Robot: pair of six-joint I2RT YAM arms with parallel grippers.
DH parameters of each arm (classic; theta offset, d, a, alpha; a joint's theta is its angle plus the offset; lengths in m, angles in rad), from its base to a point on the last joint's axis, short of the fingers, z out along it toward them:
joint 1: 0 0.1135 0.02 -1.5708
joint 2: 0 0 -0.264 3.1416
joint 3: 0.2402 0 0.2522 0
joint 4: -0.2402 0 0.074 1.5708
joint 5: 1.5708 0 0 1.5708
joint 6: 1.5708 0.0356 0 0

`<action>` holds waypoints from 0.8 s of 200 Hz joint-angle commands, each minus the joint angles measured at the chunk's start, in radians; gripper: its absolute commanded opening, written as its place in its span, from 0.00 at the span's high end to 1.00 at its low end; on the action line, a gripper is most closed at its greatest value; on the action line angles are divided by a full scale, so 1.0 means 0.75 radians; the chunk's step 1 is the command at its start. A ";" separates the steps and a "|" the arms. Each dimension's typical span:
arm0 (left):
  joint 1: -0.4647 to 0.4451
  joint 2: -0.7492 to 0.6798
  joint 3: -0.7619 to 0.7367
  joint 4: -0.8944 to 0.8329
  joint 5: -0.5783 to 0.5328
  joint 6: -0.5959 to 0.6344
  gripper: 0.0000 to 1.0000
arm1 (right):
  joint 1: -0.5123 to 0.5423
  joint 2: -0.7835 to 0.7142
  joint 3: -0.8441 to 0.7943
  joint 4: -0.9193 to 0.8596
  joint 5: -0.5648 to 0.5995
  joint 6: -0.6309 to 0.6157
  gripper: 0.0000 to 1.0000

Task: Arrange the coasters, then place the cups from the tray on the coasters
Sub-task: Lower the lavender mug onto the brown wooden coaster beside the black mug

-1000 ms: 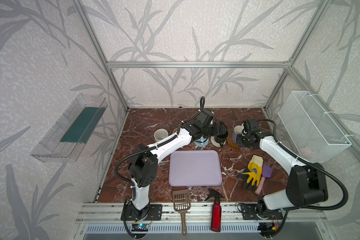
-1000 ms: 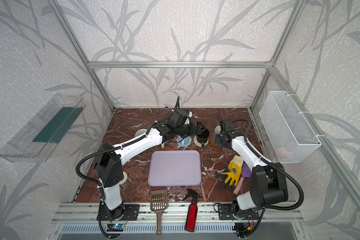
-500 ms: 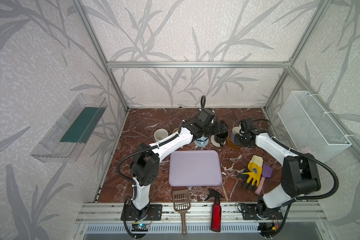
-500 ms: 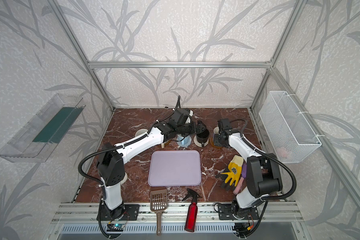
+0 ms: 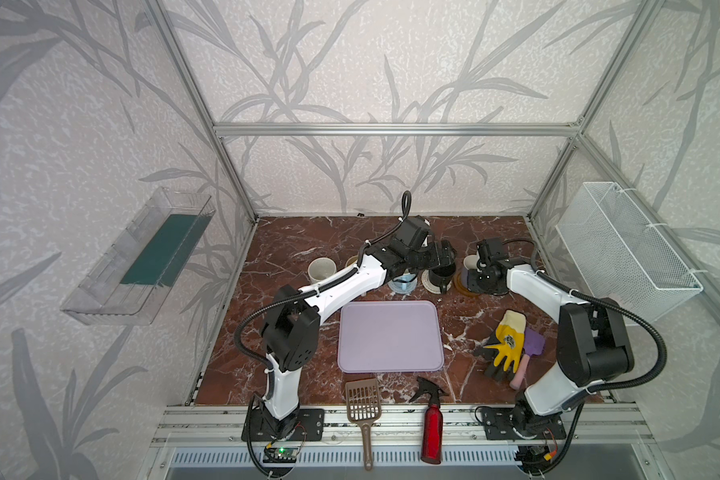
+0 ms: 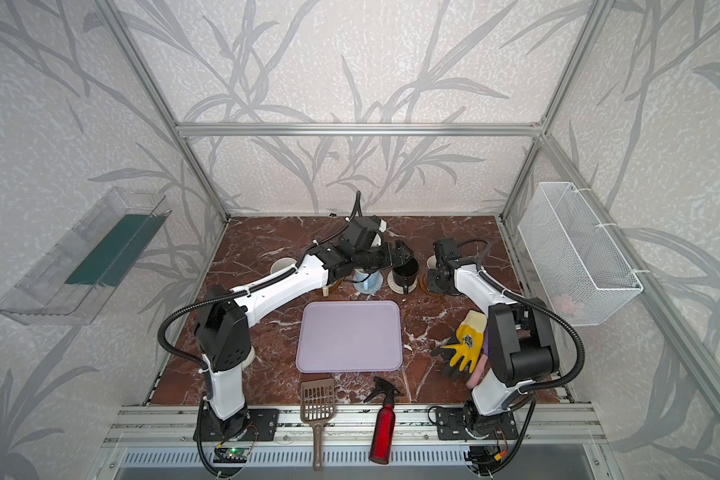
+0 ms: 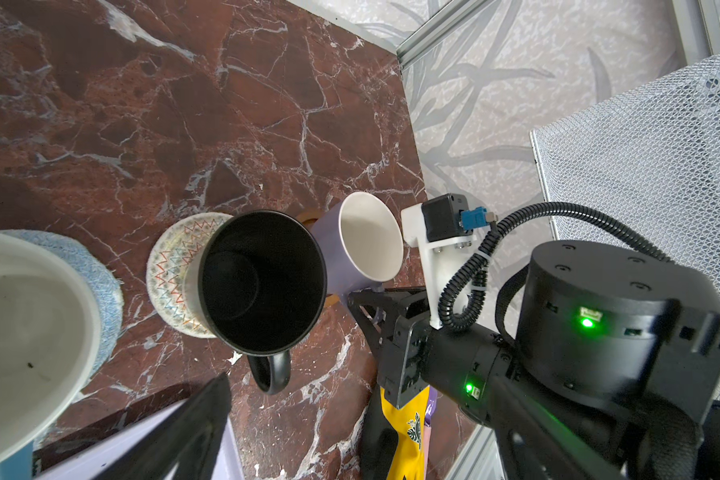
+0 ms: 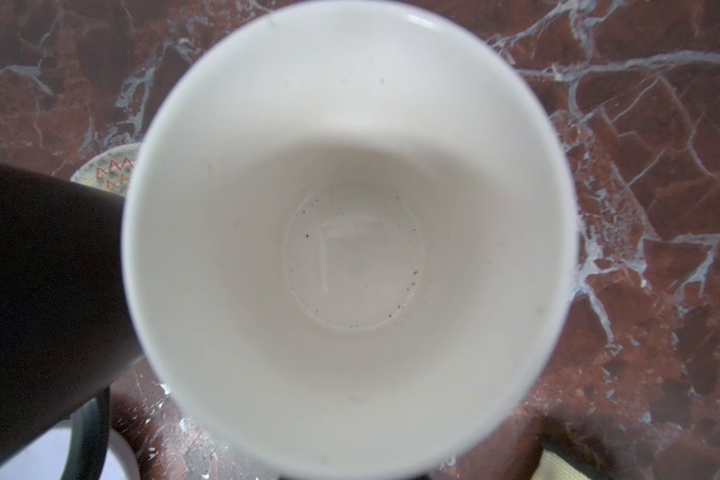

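Right gripper [image 5: 480, 279] clamped on a white-lined lavender mug [image 7: 352, 245] over a smooth amber-brown round coaster [image 5: 460, 287]; left gripper [image 5: 447, 252] hung with its jaws wide apart above a glossy black mug [image 7: 262, 282].

The right gripper's fingers were shut against the lavender mug's near side. The exact hold was hidden, and it could not be told whether the mug rested on the amber coaster. The black mug stood on a cream coiled-rope coaster with zigzag stitching [image 7: 175, 270], its handle toward the flat lavender plastic tray [image 5: 389, 336]. The tray lay on the red-brown marble tabletop [image 5: 292, 249] in front of the mugs, between the 2 arms. Just left of the black mug, a light-blue mug with a white inside [image 5: 404, 279] sat on a light-blue coiled-rope coaster [image 7: 98, 286]. A plain white mug [image 5: 321, 268] stood farther left, apart.
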State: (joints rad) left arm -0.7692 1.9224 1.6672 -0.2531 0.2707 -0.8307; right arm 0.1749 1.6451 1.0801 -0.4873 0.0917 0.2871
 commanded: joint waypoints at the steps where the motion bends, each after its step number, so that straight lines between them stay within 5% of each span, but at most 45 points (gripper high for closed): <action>1: 0.005 0.007 0.004 0.036 -0.003 -0.007 0.01 | -0.008 -0.021 -0.038 0.082 0.011 0.006 1.00; 160: 0.003 -0.031 -0.044 0.077 0.002 -0.030 0.01 | -0.006 -0.102 -0.148 0.099 -0.024 0.020 0.66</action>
State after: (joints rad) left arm -0.7692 1.9224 1.6463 -0.2089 0.2741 -0.8490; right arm 0.1749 1.6016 0.9779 -0.3943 0.0769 0.2985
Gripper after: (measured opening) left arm 0.988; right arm 0.322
